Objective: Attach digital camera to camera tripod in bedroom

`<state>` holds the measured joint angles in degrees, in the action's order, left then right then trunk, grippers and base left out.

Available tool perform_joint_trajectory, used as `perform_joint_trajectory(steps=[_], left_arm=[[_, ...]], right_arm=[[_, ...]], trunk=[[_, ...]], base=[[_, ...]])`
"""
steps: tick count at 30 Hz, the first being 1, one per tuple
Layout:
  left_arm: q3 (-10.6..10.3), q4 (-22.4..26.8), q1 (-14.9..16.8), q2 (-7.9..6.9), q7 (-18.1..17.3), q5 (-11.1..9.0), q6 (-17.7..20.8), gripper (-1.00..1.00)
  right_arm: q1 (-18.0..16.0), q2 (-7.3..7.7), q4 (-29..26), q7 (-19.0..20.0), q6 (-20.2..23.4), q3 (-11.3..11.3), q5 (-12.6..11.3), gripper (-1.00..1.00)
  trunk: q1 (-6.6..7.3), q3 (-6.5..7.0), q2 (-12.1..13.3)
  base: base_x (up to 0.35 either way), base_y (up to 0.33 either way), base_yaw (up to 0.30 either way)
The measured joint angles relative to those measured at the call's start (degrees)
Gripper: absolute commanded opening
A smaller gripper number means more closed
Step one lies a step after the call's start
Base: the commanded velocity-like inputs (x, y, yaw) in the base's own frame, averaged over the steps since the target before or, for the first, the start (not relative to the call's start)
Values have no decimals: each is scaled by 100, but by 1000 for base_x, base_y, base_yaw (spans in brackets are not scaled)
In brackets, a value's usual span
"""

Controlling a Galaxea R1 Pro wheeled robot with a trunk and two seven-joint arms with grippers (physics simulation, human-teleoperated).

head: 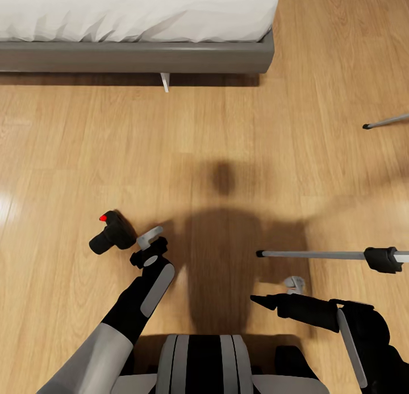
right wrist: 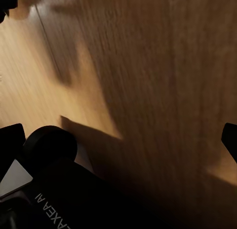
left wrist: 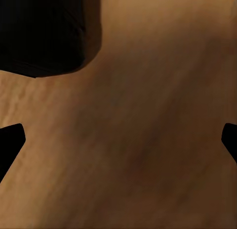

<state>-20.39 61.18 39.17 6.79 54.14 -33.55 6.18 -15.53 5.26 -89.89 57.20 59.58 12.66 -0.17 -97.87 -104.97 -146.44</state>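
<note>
Wood floor (head: 227, 133), left claw (left wrist: 118, 140) agape, empty

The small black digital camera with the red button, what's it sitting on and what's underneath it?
The small matte-black digital camera lies directly on the light wood plank floor, just beyond the left gripper. Its body covers the contact patch, so anything beneath stays hidden.

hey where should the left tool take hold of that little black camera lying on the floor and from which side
Grip the small matte-black digital camera across its blocky body, behind the stubby lens barrel, which points toward the robot's left. Come down from above: it lies low on the light wood floor, with the open left tool just to its right. Probably avoid the red button on top.
</note>
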Motion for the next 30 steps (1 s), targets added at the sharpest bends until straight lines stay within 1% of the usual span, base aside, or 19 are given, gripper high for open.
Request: perform_joint_trajectory(steps=[21, 25, 30], left_arm=[[27, 18, 0, 1, 22, -17, -8, 100], [49, 46, 0, 0, 162, -42, -20, 100], [57, 63, 0, 0, 486, -103, -52, 100]], right_arm=[[0, 7, 0, 8, 0, -35, 0, 100], [0, 15, 0, 4, 0, -45, 3, 100], [0, 23, 0, 7, 0, -48, 6, 100]], trunk=[[0, 0, 0], [0, 0, 0], [0, 0, 0]], base=[[0, 0, 0], [0, 0, 0], [0, 0, 0]])
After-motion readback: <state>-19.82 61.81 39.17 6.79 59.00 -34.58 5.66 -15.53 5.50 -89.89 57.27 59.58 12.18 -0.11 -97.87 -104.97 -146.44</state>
